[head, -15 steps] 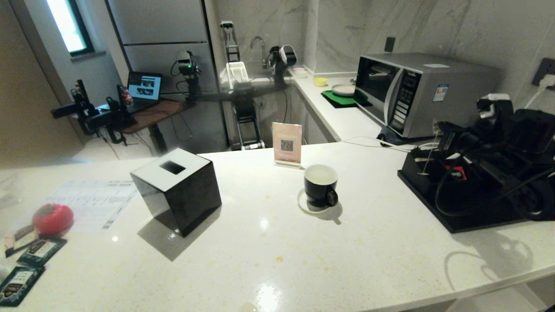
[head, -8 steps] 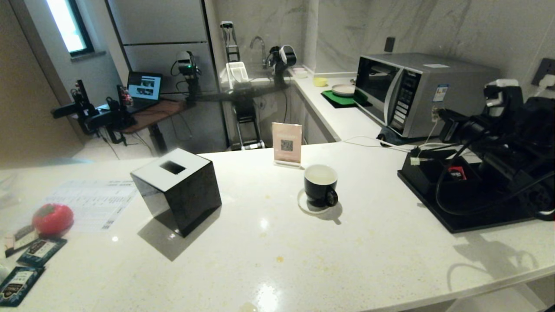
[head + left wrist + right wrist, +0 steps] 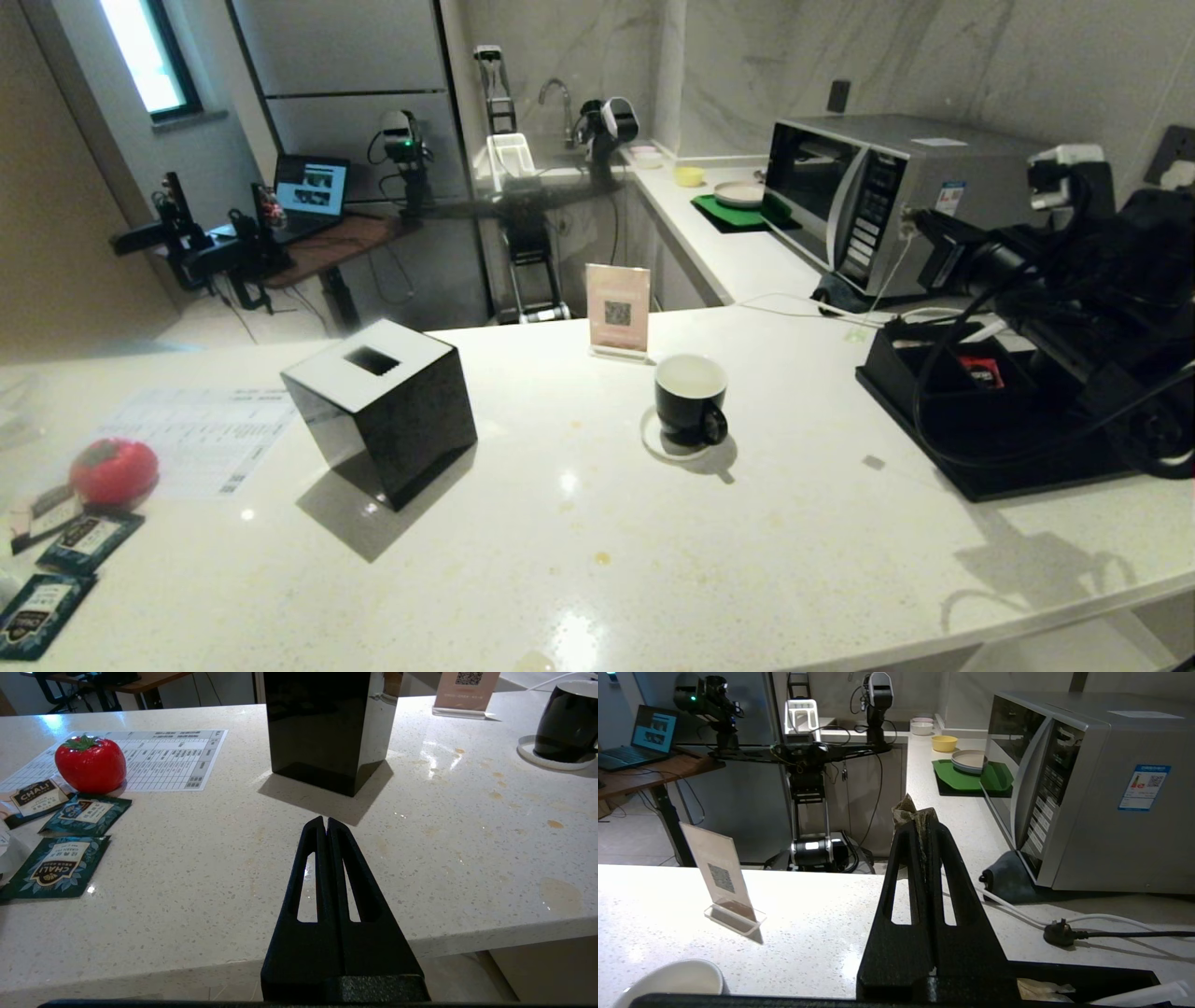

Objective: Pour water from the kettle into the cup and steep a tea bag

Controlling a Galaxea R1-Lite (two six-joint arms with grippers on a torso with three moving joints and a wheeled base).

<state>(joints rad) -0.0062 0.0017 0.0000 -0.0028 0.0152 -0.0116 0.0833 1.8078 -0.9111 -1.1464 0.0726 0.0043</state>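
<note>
The black cup (image 3: 691, 397) with a white inside stands on a white coaster at the counter's middle; its side also shows in the left wrist view (image 3: 567, 723). My right gripper (image 3: 910, 226) hangs above the left end of the black compartment box (image 3: 971, 448), right of the cup, shut on the tea bag (image 3: 903, 807). The bag's brownish corner pokes out past the fingertips. Its thin string drops to a pale-green tag (image 3: 852, 333) dangling beside the box. My left gripper (image 3: 325, 820) is shut and empty, parked over the counter's near edge. The kettle is out of view.
A black cube with a white slotted top (image 3: 378, 411) stands left of the cup, with a QR sign (image 3: 618, 310) behind the cup. The microwave (image 3: 896, 196) and a plug on a white cable (image 3: 1057, 933) lie at the back right. A red tomato-shaped thing (image 3: 114, 471) and teal packets (image 3: 84, 541) sit far left.
My right gripper has risen out of the black compartment box and swung up and left, carrying the tea bag. Its string and tag now hang free beside the box. The left arm stayed still.
</note>
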